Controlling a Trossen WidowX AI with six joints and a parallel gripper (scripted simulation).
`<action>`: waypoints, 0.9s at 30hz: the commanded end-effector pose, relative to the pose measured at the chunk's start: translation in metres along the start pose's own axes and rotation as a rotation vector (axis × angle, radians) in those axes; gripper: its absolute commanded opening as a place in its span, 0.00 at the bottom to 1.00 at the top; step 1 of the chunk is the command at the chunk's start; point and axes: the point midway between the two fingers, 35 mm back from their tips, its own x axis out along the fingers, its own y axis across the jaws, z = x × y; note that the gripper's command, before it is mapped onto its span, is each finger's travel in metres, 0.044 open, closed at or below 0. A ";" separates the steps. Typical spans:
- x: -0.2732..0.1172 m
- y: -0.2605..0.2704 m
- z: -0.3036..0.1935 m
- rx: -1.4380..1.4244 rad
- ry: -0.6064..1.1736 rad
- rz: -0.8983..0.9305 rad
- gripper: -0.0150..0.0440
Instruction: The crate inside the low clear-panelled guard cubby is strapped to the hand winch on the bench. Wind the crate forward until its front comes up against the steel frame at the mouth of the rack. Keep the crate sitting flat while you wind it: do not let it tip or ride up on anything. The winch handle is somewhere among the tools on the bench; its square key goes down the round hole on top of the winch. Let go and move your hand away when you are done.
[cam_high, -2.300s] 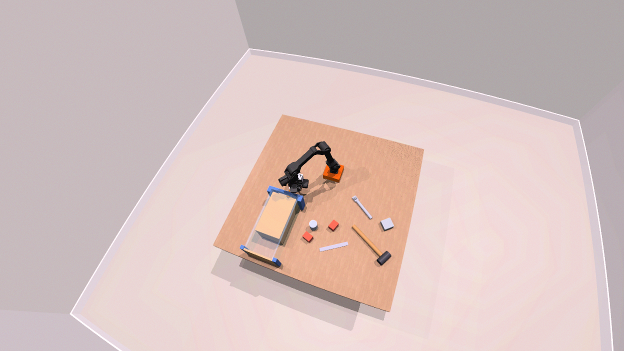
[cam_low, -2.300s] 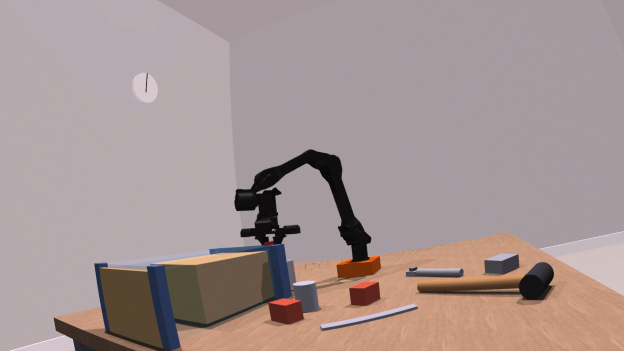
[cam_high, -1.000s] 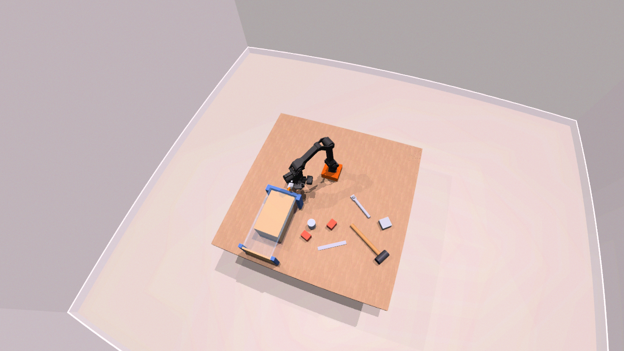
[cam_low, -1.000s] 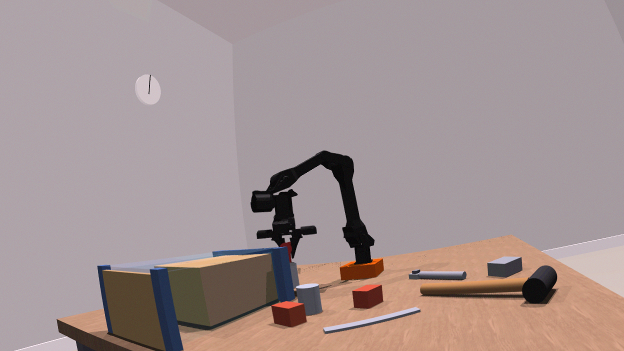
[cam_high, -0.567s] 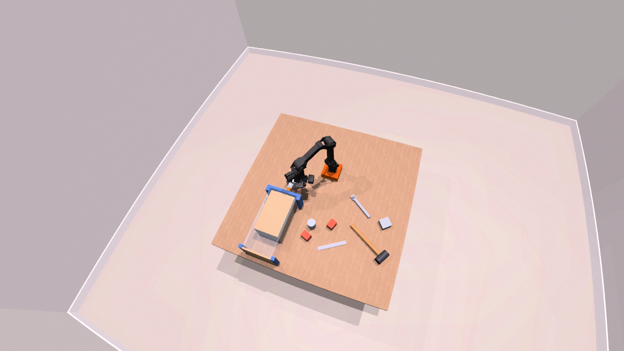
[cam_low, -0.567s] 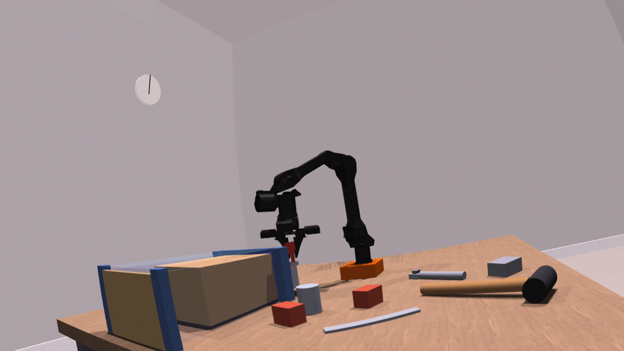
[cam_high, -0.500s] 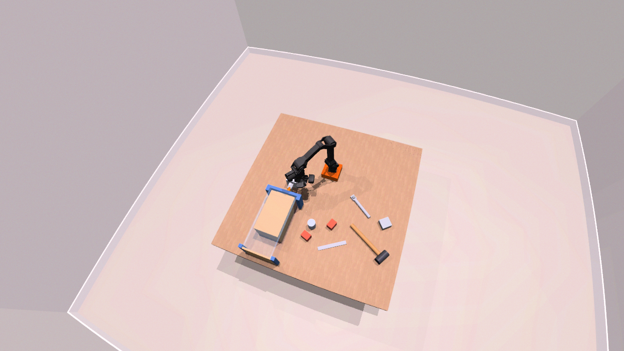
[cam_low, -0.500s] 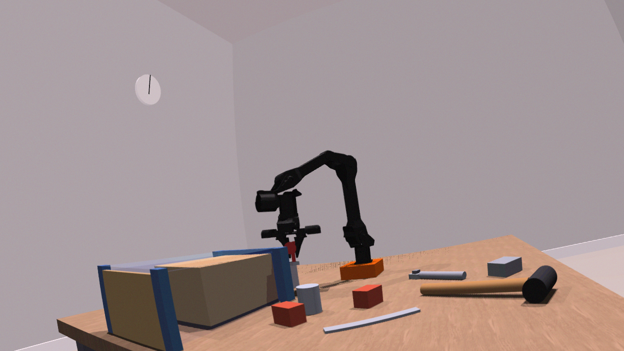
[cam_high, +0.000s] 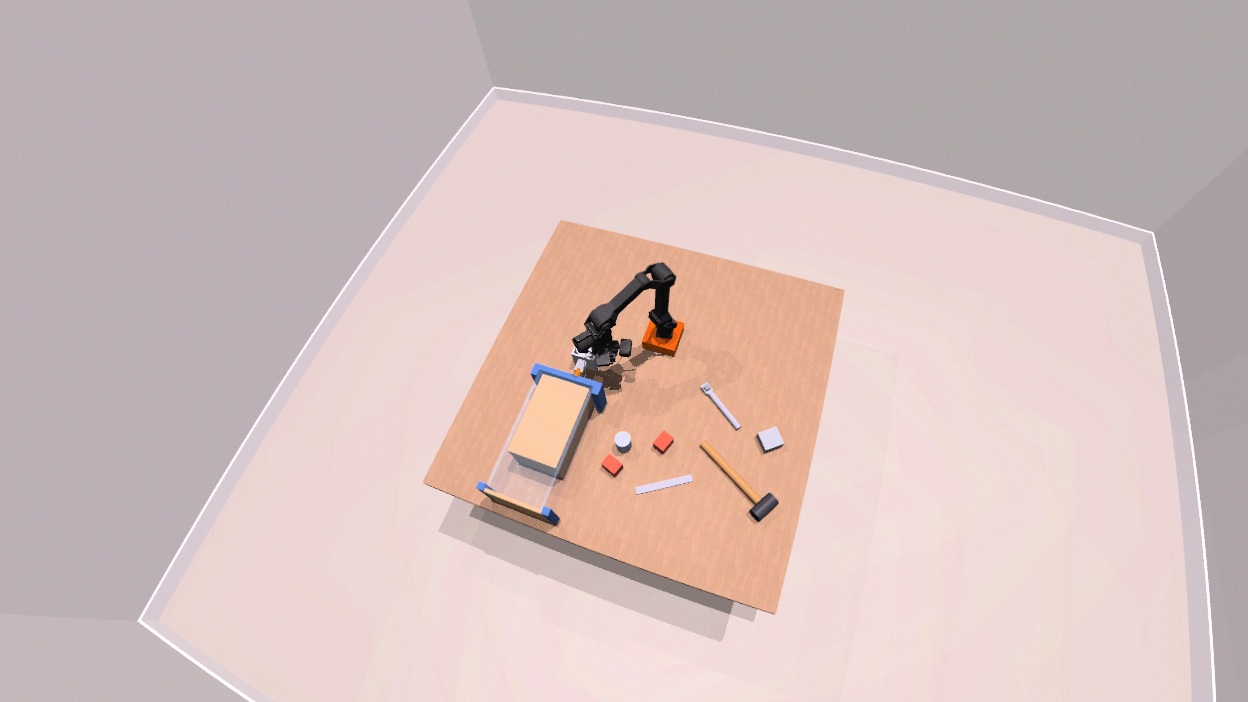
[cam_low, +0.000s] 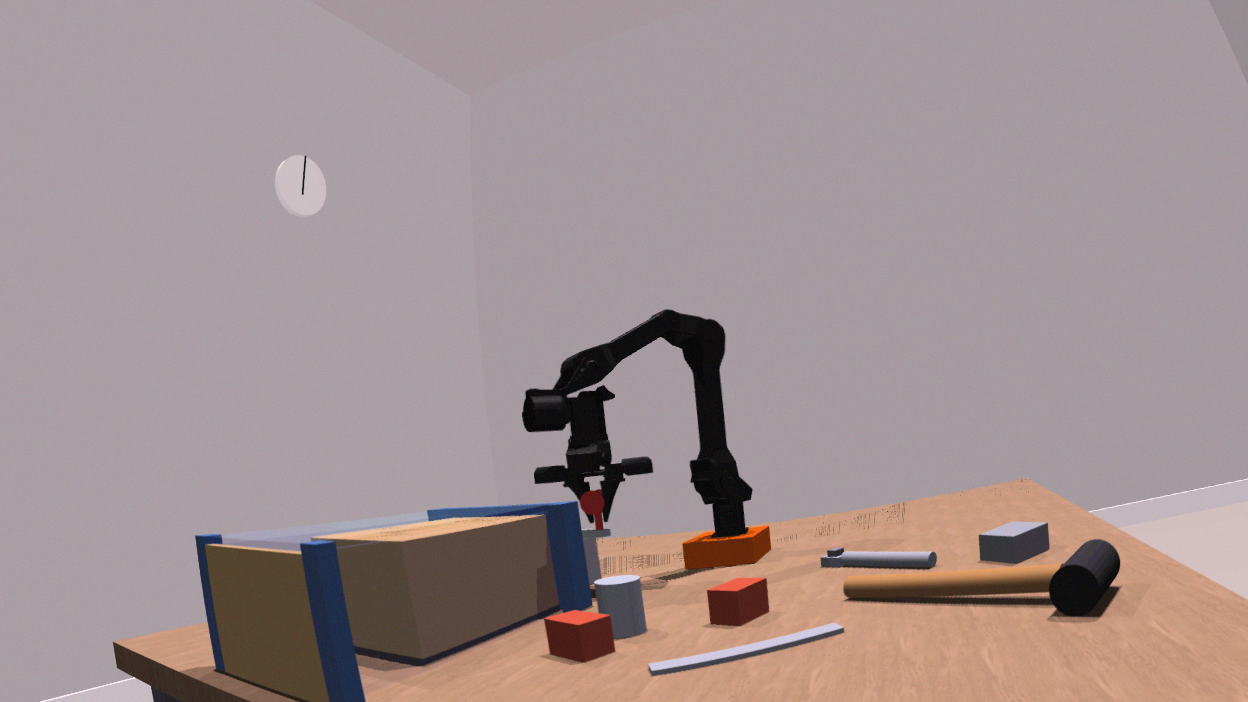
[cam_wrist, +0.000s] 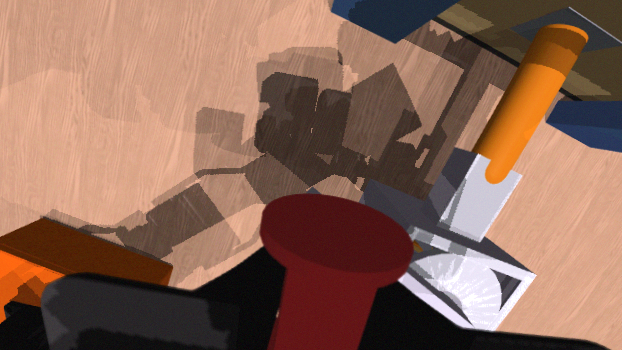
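Observation:
The tan crate (cam_high: 551, 419) (cam_low: 471, 576) sits flat in the clear-panelled cubby. Its front is close behind the blue frame (cam_high: 567, 376) (cam_low: 569, 558); I cannot tell whether they touch. An orange strap (cam_high: 577, 372) (cam_wrist: 530, 105) runs from the crate end to the pale grey winch (cam_high: 578, 356) (cam_low: 592, 558) (cam_wrist: 482, 200). My gripper (cam_low: 598, 515) (cam_wrist: 315, 243) is shut on the red winch handle (cam_low: 592, 502) (cam_wrist: 336, 235), whose round knob fills the lower middle of the wrist view. The handle is just above or at the winch top. Its key and the hole are hidden.
Right of the cubby are a grey cylinder (cam_high: 622, 441) (cam_low: 621, 606), two red blocks (cam_high: 612, 465) (cam_high: 663, 441) and a flat strip (cam_high: 664, 484). Farther right lie a wrench (cam_high: 722, 408), a mallet (cam_high: 733, 475) and a grey block (cam_high: 769, 439). The arm's orange base (cam_high: 663, 338) stands behind.

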 end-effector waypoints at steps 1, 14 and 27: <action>0.001 0.007 -0.012 0.003 0.023 0.015 0.25; 0.001 0.011 -0.026 0.003 0.025 0.015 0.25; 0.000 0.013 -0.040 0.003 0.026 0.015 0.25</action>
